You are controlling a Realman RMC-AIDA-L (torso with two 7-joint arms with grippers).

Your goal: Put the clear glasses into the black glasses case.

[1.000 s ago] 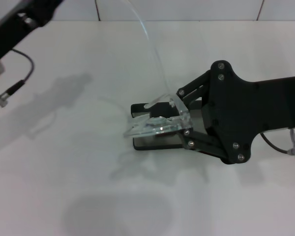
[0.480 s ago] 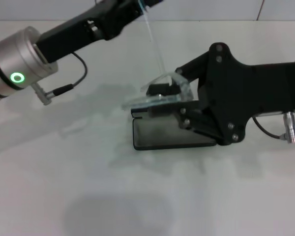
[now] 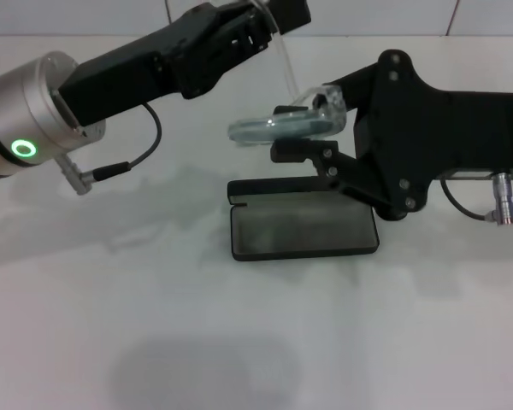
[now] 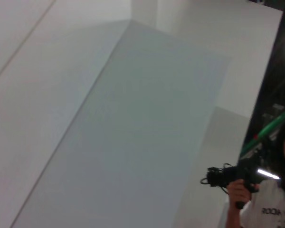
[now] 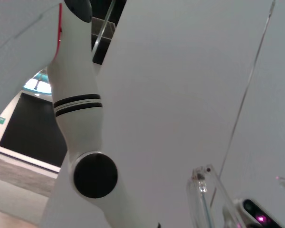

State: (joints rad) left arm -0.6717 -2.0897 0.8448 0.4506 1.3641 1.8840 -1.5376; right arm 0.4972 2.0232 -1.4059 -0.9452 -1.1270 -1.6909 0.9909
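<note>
The clear glasses [image 3: 256, 131] hang in the air above the far edge of the black glasses case [image 3: 303, 231], and a clear piece of them [image 5: 203, 190] shows in the right wrist view. My right gripper [image 3: 295, 131] comes in from the right and is shut on them near the hinge. One clear arm of the glasses curves up and away to my left gripper [image 3: 269, 19] at the top centre, which is shut on its tip. The case lies open and flat on the white table [image 3: 154, 325], grey lining up, with nothing in it.
A black cable with a plug [image 3: 111, 171] hangs from the left arm's silver wrist over the table's left part. A tiled wall edge [image 3: 94, 36] runs along the back. In the left wrist view a person [image 4: 268, 194] stands holding a camera.
The right gripper has moved the glasses a little towards the back. The left arm swung in from the left, still holding the raised clear arm.
</note>
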